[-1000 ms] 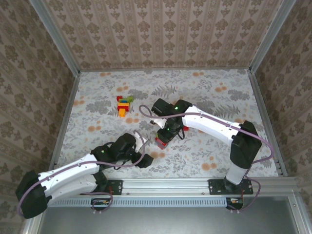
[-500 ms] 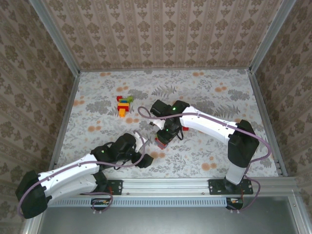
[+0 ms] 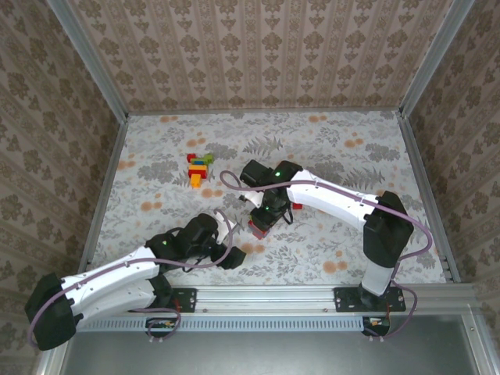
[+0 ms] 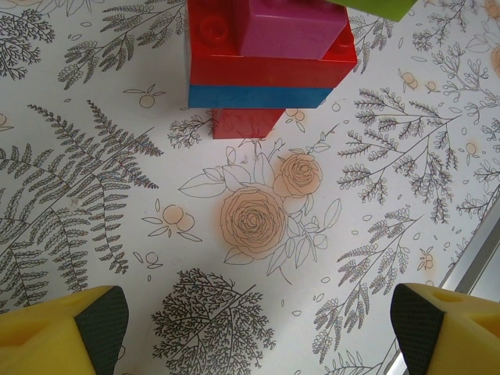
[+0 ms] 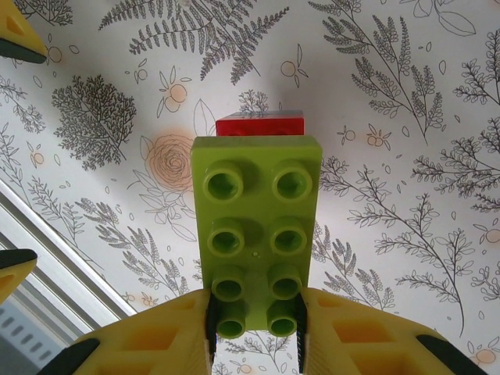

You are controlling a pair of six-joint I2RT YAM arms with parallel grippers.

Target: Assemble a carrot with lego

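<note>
Settling after a slight downward drift, the right tool (image 5: 254,332) stays clamped on the near end of the green brick (image 5: 256,226) that caps a stack (image 4: 266,66).
That puts the stack just ahead of the left tool (image 4: 258,320), whose jaws stand wide and empty, so joining looks close. Most of the loose lego (image 3: 199,168) lies well beyond both. The green brick hides most of the stack, and I cannot tell whether its foot touches the bench (image 4: 94,234).
</note>
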